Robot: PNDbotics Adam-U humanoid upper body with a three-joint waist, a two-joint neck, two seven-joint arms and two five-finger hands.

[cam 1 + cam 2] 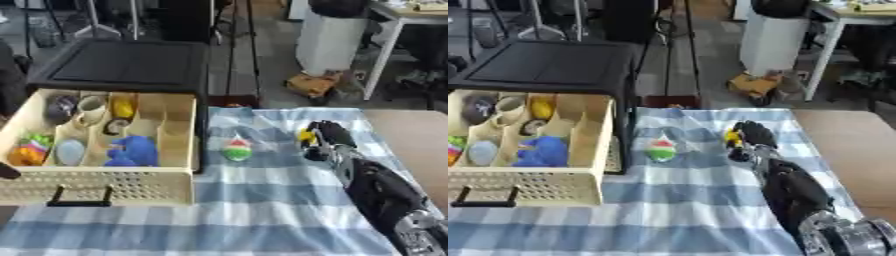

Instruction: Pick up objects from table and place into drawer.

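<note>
My right hand (325,137) lies on the blue checked cloth (262,210) at the right, its fingers curled round a small yellow object (305,136) that shows only at its left edge. A small red, white and green object (237,149) rests on the cloth to the left of that hand, apart from it. The cream drawer (96,186) stands pulled out at the left, with a blue object (133,151), a yellow one (122,106), a white cup (90,106) and a multicoloured item (31,149) in its compartments. A dark tip (7,171) at the left edge may be my left hand.
A black cabinet top (122,61) sits behind the drawer. The bare wooden tabletop (411,135) shows to the right of the cloth. Beyond the table stand a white bin (330,40) and a white table leg (378,55) on the floor.
</note>
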